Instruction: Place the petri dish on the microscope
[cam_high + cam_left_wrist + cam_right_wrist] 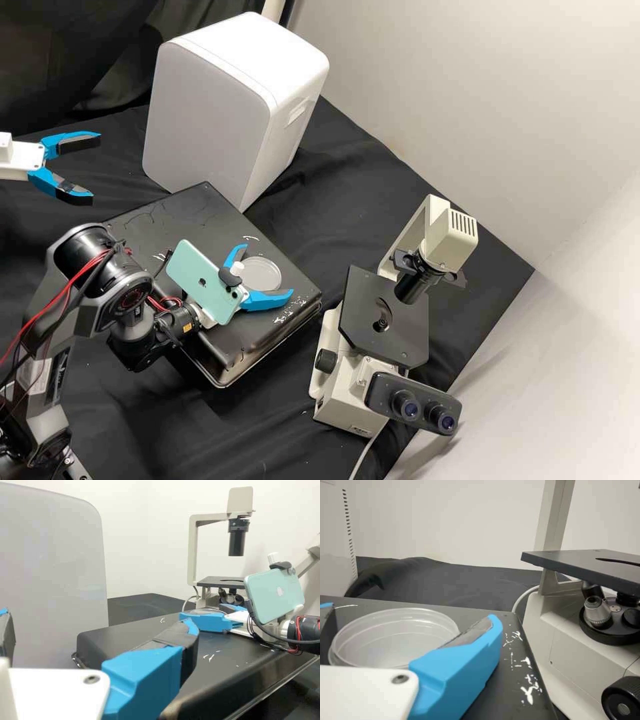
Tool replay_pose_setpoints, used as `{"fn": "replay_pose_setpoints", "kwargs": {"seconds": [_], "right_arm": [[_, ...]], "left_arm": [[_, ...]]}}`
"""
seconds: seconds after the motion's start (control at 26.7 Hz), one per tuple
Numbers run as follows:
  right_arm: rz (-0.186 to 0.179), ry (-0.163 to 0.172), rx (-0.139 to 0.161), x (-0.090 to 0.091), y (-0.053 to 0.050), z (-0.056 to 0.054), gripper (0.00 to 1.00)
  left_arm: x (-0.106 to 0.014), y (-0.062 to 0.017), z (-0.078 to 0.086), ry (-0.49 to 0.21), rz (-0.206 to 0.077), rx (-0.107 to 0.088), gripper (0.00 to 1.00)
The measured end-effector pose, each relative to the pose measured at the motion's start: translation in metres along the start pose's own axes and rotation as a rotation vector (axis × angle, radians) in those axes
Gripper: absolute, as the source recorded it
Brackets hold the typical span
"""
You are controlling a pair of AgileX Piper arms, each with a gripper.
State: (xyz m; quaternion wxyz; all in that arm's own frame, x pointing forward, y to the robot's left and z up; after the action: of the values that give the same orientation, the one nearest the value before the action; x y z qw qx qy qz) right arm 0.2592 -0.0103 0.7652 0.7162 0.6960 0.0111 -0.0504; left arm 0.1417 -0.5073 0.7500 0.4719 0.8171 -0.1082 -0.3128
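Note:
A clear petri dish (pixel 261 279) lies on a black raised platform (pixel 193 220) in the middle of the bench. My right gripper (pixel 267 271) is low over the platform, open, with one blue finger on each side of the dish. In the right wrist view the petri dish (pixel 390 635) lies between the fingers (pixel 465 655), and I cannot tell whether they touch it. The microscope (pixel 373 360) stands to the right with its black stage (pixel 390 327) bare. My left gripper (pixel 70 167) hangs open at the far left, holding nothing.
A tall white container (pixel 233 100) stands behind the platform. A teal phone (pixel 200 280) is mounted on the right arm's wrist. The microscope's lamp arm (pixel 440 233) overhangs the stage. The white wall runs close along the bench's right side.

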Motion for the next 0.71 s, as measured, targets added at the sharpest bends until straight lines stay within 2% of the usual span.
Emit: {"fn": "replay_pose_setpoints", "kwargs": {"seconds": [0.22, 0.64, 0.71], "right_arm": [[0.005, -0.006, 0.001, 0.0000, 0.0014, 0.0014, 0.00], [0.009, 0.008, 0.002, 0.0000, 0.0037, 0.0023, 0.00], [0.013, 0.006, 0.011, 0.0000, 0.0047, 0.0032, 0.00]], "left_arm": [[0.0001, -0.0002, 0.0008, -0.005, -0.001, 0.000, 1.00], [0.0001, -0.0002, 0.0008, -0.005, -0.001, 0.000, 1.00], [0.0001, -0.0002, 0.0008, -0.005, -0.001, 0.000, 1.00]]}}
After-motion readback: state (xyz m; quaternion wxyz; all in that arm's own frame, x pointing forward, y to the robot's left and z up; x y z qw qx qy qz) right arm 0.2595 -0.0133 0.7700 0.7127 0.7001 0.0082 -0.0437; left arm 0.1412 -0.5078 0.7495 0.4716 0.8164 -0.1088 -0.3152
